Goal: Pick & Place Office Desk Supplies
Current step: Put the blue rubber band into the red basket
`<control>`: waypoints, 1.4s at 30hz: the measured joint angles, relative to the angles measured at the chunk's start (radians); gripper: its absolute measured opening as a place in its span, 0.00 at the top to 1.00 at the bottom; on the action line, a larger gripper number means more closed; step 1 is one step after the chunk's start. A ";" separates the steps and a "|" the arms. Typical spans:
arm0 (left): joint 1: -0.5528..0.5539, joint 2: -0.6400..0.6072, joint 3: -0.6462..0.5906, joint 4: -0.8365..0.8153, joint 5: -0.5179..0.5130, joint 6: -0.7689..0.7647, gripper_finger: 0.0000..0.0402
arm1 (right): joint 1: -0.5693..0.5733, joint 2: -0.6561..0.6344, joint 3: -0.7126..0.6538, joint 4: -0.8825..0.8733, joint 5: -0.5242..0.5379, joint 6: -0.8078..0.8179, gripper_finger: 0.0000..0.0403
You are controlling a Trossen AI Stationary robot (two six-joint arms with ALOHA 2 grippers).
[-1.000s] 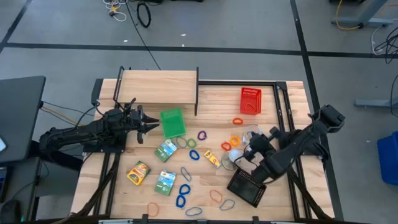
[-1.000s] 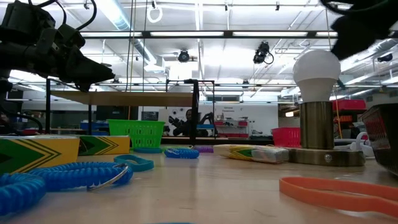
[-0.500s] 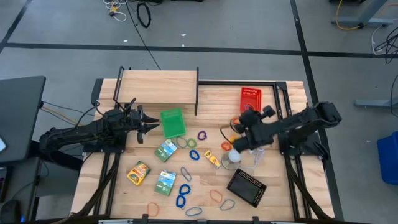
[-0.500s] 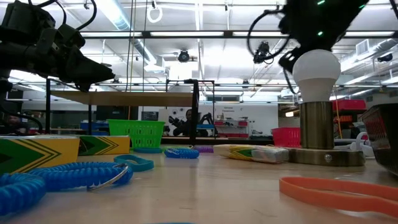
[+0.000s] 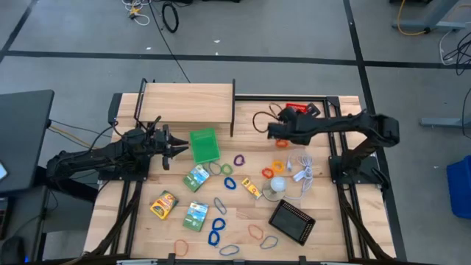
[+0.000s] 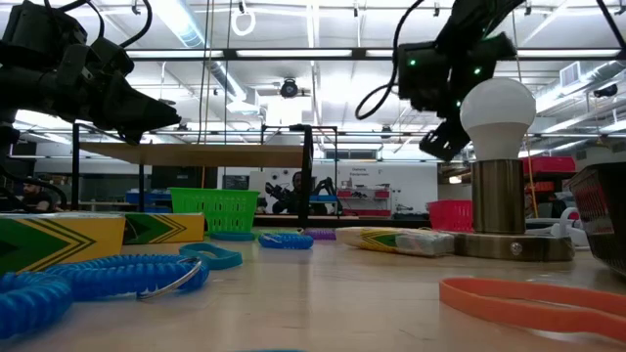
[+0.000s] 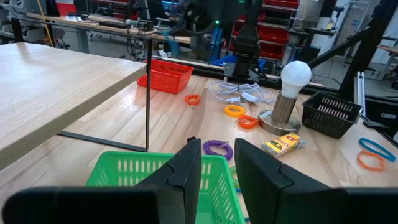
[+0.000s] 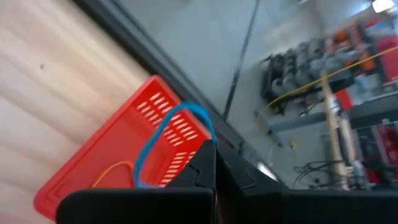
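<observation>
My right gripper (image 5: pixel 271 131) hangs shut at the table's far right, above the red basket (image 8: pixel 124 171), with a thin blue loop (image 8: pixel 177 124) between its fingers. An orange loop (image 8: pixel 115 169) lies in that basket. My left gripper (image 7: pixel 217 155) waits open, level, just left of the green basket (image 5: pixel 204 145). Coloured loops (image 5: pixel 217 224), printed packets (image 5: pixel 196 177) and a small yellow piece (image 5: pixel 252 188) lie flat across the middle of the table. My right gripper pinches the blue loop between its two shut fingers at the loop's lower part (image 8: pixel 202 138). The rest of the loop arches out past the fingertips. It is lifted clear, over the red basket.
A white bulb lamp (image 5: pixel 277 184) with a white cord (image 5: pixel 302 173) stands right of centre. A black mesh basket (image 5: pixel 292 221) sits at the near right. A raised wooden shelf (image 5: pixel 188 103) on black posts covers the far left.
My right gripper has swung from beside the black basket at the near right toward the table's far edge, turning its wrist, and now hangs by the red basket. It has stayed shut. The lamp and cord it covered now show.
</observation>
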 joint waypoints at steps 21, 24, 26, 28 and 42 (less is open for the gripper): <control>0.000 0.000 0.000 -0.001 -0.006 0.007 0.74 | -0.052 0.000 -0.010 0.103 -0.145 -0.181 0.57; 0.000 0.000 0.000 -0.001 -0.006 0.007 0.74 | -0.066 0.000 -0.010 0.103 -0.129 -0.160 0.52; 0.000 0.000 0.000 -0.001 -0.006 0.007 0.74 | -0.072 0.000 -0.010 0.104 -0.118 -0.159 0.50; 0.000 0.000 0.000 -0.001 -0.006 0.007 0.74 | -0.077 0.000 -0.010 0.104 -0.090 -0.147 0.50; 0.000 0.000 0.000 -0.001 -0.007 -0.004 0.74 | -0.142 0.000 -0.010 0.096 -0.359 -0.212 0.50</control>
